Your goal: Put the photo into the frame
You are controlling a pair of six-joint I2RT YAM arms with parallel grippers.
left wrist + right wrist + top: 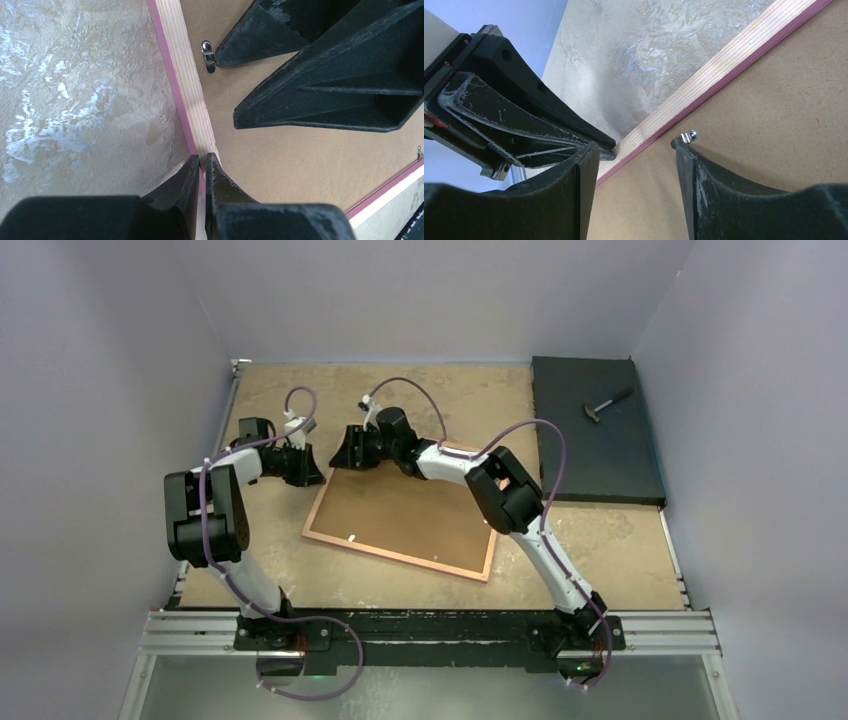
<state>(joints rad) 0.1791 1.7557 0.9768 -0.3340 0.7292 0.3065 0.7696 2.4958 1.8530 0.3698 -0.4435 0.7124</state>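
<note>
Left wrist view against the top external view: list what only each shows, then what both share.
Left wrist only: a metal clip, one fingertip of the right gripper at it, and the wood grain of the frame's rim. Top external only: a hammer on a black mat, and both arms whole. Both: the frame lying back up, its brown backing board, the left gripper at its rim.

Each arm [207, 508] has white links [255, 585], black joint blocks [505, 490], a purple cable [400, 379] and scuffed matte-black tool fingers [185, 190].
</note>
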